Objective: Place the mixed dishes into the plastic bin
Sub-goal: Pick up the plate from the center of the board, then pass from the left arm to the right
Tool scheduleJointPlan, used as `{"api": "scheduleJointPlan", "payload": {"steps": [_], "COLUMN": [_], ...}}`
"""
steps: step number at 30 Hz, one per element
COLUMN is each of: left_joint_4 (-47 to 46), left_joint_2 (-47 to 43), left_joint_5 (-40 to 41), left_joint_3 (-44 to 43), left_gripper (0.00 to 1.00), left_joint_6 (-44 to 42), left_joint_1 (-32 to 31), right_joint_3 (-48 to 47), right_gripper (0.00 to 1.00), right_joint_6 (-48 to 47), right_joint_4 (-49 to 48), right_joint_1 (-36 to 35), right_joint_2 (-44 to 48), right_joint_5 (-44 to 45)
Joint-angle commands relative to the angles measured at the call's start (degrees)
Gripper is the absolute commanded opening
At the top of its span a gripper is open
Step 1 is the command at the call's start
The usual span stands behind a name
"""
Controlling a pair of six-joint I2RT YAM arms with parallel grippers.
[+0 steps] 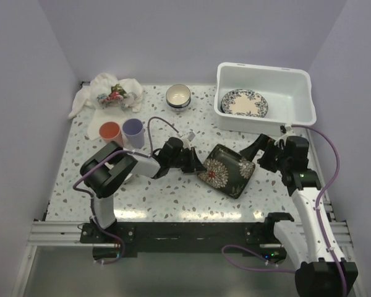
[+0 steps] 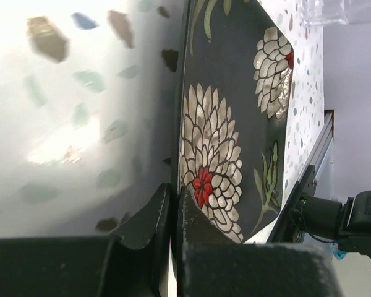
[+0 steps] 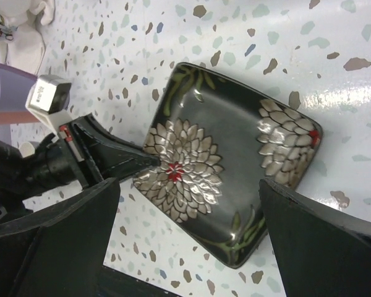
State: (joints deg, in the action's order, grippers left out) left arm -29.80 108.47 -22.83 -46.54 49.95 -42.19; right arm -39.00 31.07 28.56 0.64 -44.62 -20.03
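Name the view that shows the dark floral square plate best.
Right wrist: nearly the whole plate lies in frame, the left gripper pinching its edge. Top external shows it small between the arms; left wrist shows it close but cropped.

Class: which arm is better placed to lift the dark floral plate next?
Probably left: the left pincer is shut on the dark floral plate at its rim. The right pincer hangs open near it, holding nothing.
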Motion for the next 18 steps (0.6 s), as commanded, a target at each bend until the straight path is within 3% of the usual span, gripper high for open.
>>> {"api": "scheduleJointPlan", "payload": {"steps": [1, 11, 18], "left_joint_4": [-6.85, -8.16, -14.40], "left_joint_2": [-7.99, -18.81, -22.33], "left_joint_5": [2.61, 8.41, 8.15], "left_joint_3": [4.52, 10.59, 14.11], "left_gripper": [0.00, 0.00, 0.00], "left_joint_6": [2.95, 8.22, 13.85], "left_joint_1": [2.81, 3.96, 4.23], "right_joint_3": [1.56, 4.55, 9.98], "right_gripper": [0.98, 0.97, 0.95], "right_joint_6": [1.71, 4.79, 9.35], "right_joint_4": [-2.71, -5.70, -11.85], "right_joint_1": [-0.21, -0.12, -0.21], "right_joint_2": [-0.38, -0.55, -2.66], "right_joint_5": [0.17, -0.53, -4.92]}}
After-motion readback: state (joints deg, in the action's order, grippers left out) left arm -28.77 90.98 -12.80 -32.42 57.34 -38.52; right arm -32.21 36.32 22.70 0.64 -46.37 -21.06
